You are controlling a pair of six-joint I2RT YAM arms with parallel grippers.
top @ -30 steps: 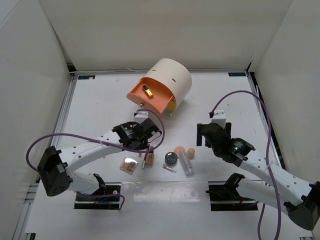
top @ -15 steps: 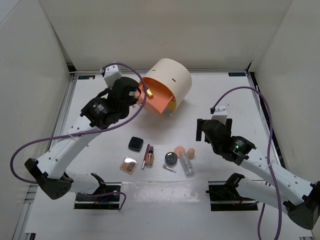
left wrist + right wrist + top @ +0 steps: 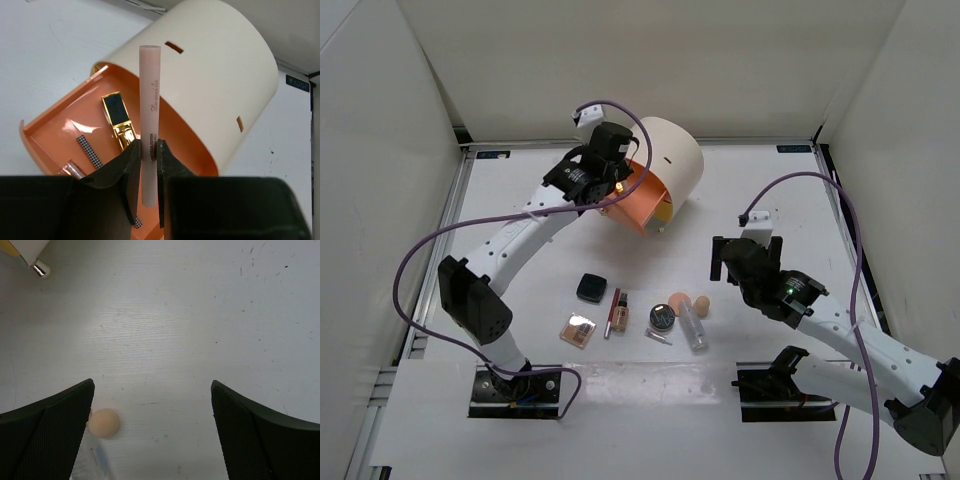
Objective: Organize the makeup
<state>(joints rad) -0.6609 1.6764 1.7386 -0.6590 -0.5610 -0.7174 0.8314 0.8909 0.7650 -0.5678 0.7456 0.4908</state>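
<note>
My left gripper [image 3: 611, 178] [image 3: 148, 150] is shut on a slim pale pink tube [image 3: 150, 95] and holds it above the open orange drawer [image 3: 50, 125] of the cream cylinder box [image 3: 670, 158]. A gold-and-black lipstick [image 3: 119, 120] and a checkered stick [image 3: 89, 150] lie in the drawer. On the table sit a black square compact [image 3: 590, 288], a rose-gold palette [image 3: 579, 329], a slim tube [image 3: 616, 312], a round dark compact [image 3: 663, 318], two peach sponges [image 3: 679, 302] [image 3: 103, 422] and a clear tube [image 3: 695, 330]. My right gripper [image 3: 746, 263] [image 3: 152, 385] hangs open to the right of the sponges, with nothing between its fingers.
White walls close in the table on the left, back and right. A metal foot of the box [image 3: 40, 270] shows at the top left of the right wrist view. A short thin stick [image 3: 658, 337] lies by the round compact.
The left arm has swung from the row of makeup up to the orange drawer, carrying the pink tube. The right arm has barely moved.
</note>
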